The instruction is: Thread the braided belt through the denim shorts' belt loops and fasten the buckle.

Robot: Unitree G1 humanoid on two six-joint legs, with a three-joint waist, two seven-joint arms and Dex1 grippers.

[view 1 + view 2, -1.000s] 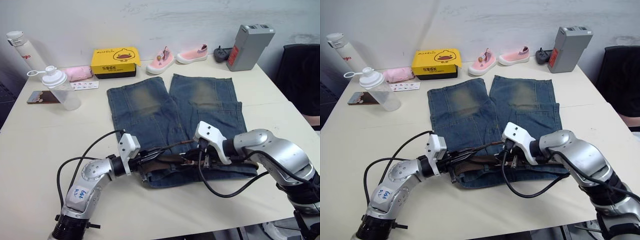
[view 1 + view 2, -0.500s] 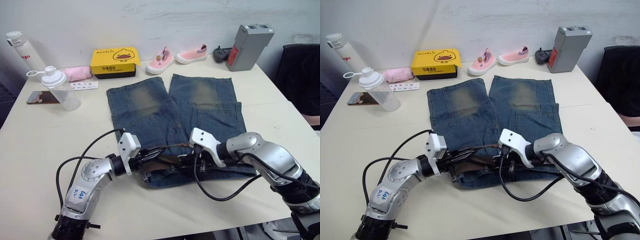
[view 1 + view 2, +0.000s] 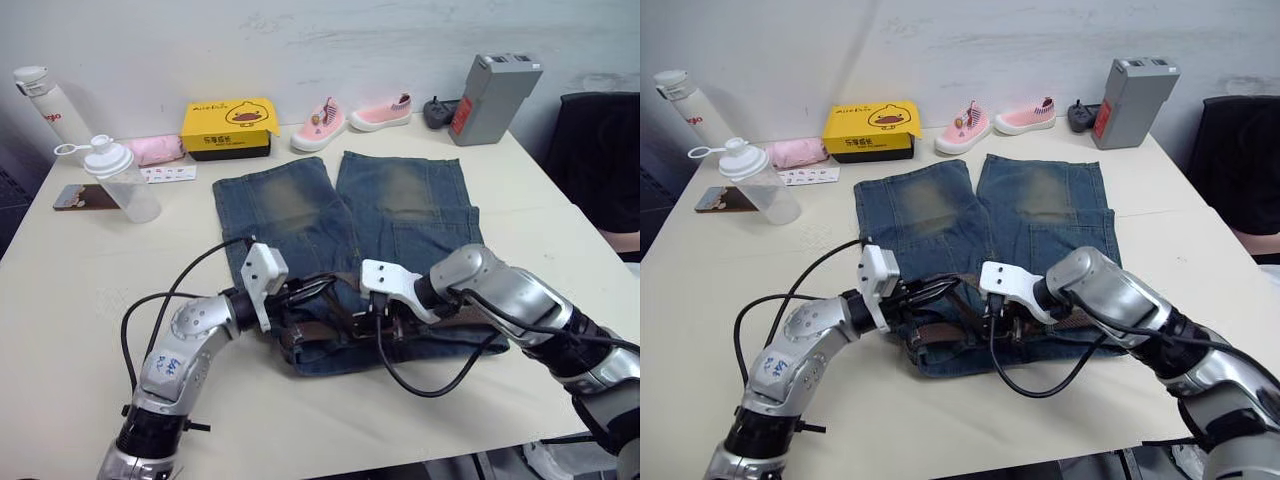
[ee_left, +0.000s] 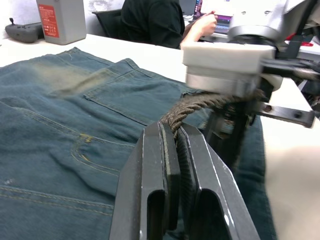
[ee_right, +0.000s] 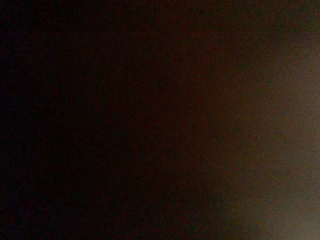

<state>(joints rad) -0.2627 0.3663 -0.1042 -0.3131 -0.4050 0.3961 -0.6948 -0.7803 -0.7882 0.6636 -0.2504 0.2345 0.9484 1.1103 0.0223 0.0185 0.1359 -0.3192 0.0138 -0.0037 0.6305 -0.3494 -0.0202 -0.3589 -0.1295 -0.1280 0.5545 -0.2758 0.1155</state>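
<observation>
- Here, in the left eye view, the denim shorts [image 3: 350, 235] lie flat on the counter [image 3: 80, 290] with the waistband toward the robot, so the belt loops face both arms. The braided belt [image 3: 330, 330] runs along that waistband, and the left gripper [image 3: 290, 318] and right gripper [image 3: 375, 322] meet over it near the middle of the waistband, probably to pass the strap on to the next loop.
- In the right eye view, bare counter lies on both sides of the shorts and between the waistband and the near edge, so the arms have room to pull sideways. Beyond the shorts' leg hems stand a yellow box [image 3: 870, 128], pink shoes [image 3: 995, 120] and a grey case [image 3: 1132, 100]; a clear bottle [image 3: 755, 185] stands well apart from the shorts on the robot's left. I judge none of it hinders work at the waistband.
- In the left wrist view, the left gripper's fingers [image 4: 165, 170] are nearly together, pinching the belt, which rises from them toward the right gripper just beyond. A person sits beyond the counter's far edge.
- The right wrist view is dark; whether the right gripper is open or closed I cannot tell. The buckle I cannot pick out.
</observation>
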